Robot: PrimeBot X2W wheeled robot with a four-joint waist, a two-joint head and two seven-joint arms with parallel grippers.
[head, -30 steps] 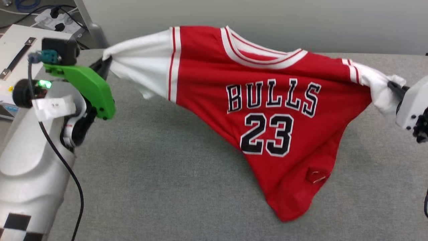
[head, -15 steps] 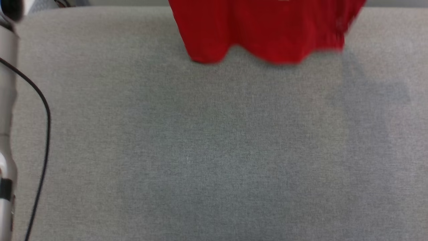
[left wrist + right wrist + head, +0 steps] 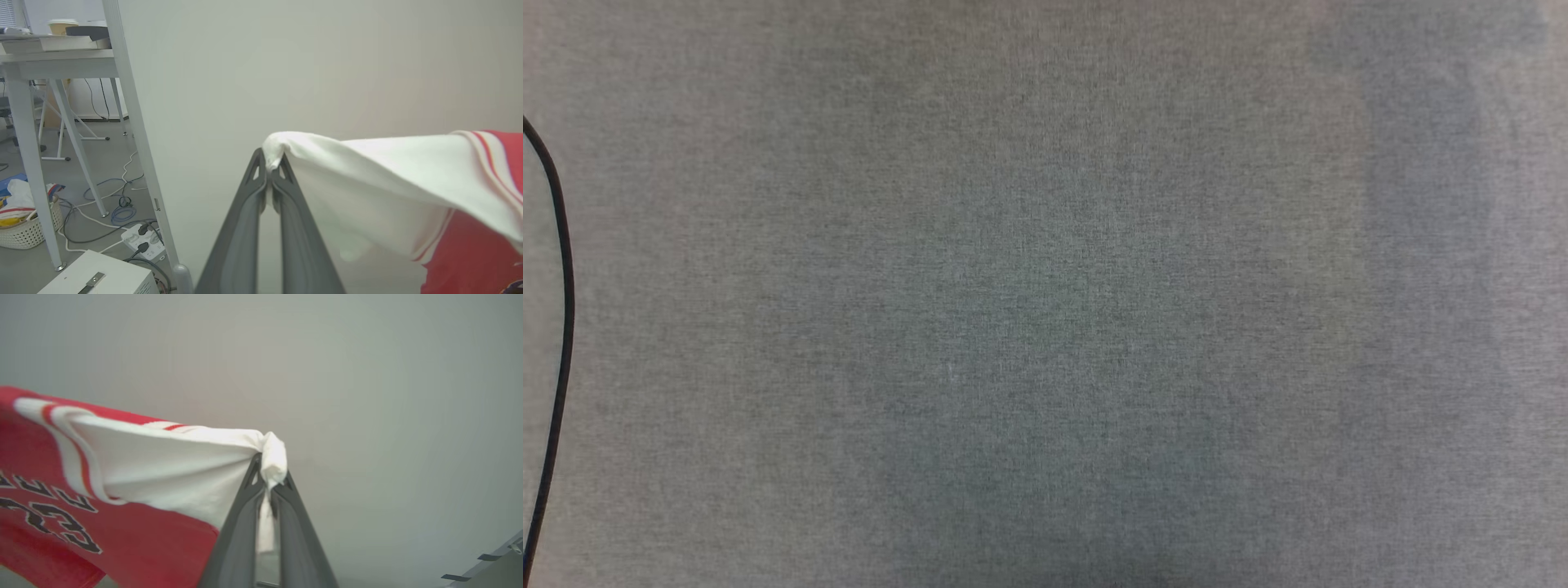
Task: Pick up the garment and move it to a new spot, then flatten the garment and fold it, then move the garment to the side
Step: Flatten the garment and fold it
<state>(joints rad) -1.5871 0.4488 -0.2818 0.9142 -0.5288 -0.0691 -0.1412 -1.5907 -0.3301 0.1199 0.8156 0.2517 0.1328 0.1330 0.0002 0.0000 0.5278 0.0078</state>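
The garment (image 3: 408,183) is a red jersey T-shirt with white sleeves, held up in the air in front of a pale wall. In the left wrist view my left gripper (image 3: 269,163) is shut on the tip of one white sleeve, and the cloth stretches away to the right. In the right wrist view my right gripper (image 3: 267,463) is shut on the bunched tip of the other white sleeve of the garment (image 3: 143,469), whose red body with black lettering and the number 23 hangs to the left.
The head view looks down on the grey cloth-covered table (image 3: 1045,294), with a black cable (image 3: 560,269) along its left edge. Beyond my left gripper are a white table leg (image 3: 135,122), floor cables, a power strip (image 3: 141,239) and a white basket (image 3: 24,228).
The head camera has tilted down, so the garment and both arms have left its picture. One second ago both grippers held the sleeves with the garment's hem on the table.
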